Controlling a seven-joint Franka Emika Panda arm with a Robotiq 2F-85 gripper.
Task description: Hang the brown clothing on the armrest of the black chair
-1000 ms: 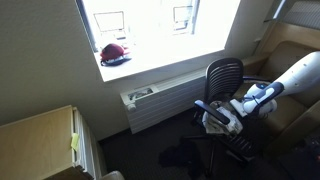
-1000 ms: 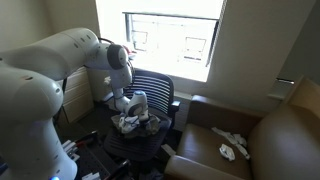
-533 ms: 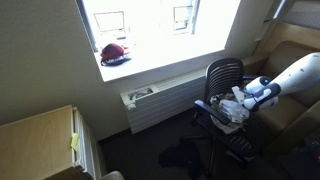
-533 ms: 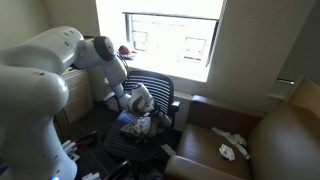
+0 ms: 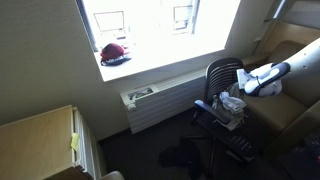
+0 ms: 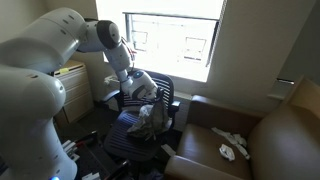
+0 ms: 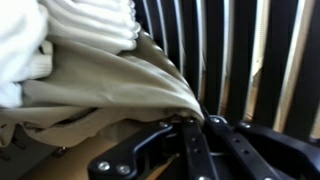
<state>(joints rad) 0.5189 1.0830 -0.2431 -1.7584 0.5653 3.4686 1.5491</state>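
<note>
The brown clothing (image 5: 229, 106) is a tan and white bundle that hangs from my gripper (image 5: 247, 89) over the seat of the black chair (image 5: 222, 72). In the other exterior view the clothing (image 6: 148, 116) dangles below the gripper (image 6: 141, 93) in front of the chair's slatted backrest (image 6: 166, 92). In the wrist view the gripper (image 7: 194, 122) is shut on the tan cloth (image 7: 110, 85), with the backrest slats (image 7: 245, 50) close behind. A black armrest (image 5: 204, 106) shows on the chair's window side.
A radiator (image 5: 152, 99) runs under the window, and a red hat (image 5: 115, 52) lies on the sill. A brown leather armchair (image 6: 268, 135) with white items (image 6: 230, 149) stands beside the chair. A wooden cabinet (image 5: 40, 135) stands at the near corner.
My gripper has risen from the chair seat and moved toward the backrest, lifting the clothing with it. The bundle now hangs stretched below the gripper.
</note>
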